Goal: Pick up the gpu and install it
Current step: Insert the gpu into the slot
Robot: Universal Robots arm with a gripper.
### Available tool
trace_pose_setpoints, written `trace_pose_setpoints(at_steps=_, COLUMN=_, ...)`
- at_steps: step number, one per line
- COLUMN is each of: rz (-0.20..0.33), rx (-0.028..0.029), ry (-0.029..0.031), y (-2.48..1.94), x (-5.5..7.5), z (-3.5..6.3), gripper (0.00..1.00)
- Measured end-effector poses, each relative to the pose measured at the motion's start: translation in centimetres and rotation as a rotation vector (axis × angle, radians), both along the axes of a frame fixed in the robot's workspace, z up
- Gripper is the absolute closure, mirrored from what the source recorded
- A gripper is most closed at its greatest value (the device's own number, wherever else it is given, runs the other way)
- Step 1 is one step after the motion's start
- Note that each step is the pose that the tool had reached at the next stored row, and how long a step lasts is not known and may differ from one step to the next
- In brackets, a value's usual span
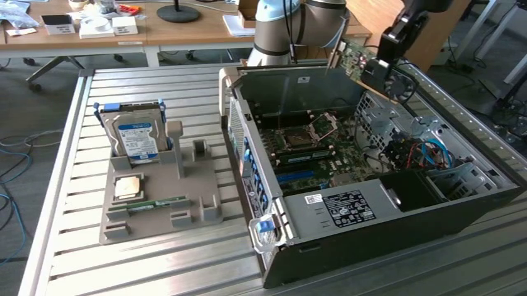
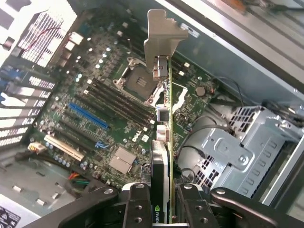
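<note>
The gpu [image 1: 360,60] hangs tilted in the air over the far right corner of the open computer case [image 1: 362,203]. My gripper [image 1: 387,52] is shut on its upper edge. In the wrist view the gpu [image 2: 165,142] stands edge-on between my gripper [image 2: 164,211] fingers, with its silvery bracket [image 2: 161,33] at the end away from the fingers. Below it lies the green motherboard [image 2: 104,109] with a blue slot [image 2: 88,115] and a white slot [image 2: 66,147]. The card is well above the board and touches nothing.
A grey fixture tray [image 1: 189,185] on the slatted table at the exterior view's left holds a hard drive [image 1: 136,135], a memory stick [image 1: 148,203] and a small chip [image 1: 128,185]. A metal drive cage [image 2: 237,147] and loose cables sit beside the motherboard. Desks stand behind.
</note>
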State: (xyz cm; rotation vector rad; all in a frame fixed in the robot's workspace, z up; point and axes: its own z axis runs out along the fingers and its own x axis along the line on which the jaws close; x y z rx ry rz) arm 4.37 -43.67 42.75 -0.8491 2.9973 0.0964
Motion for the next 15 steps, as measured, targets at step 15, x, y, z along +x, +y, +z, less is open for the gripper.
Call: trace_pose_setpoints(at_steps=15, rz=0.036, rx=0.0000, ry=0.0000, y=0.00, x=0.00, z=0.00, gripper=0.73)
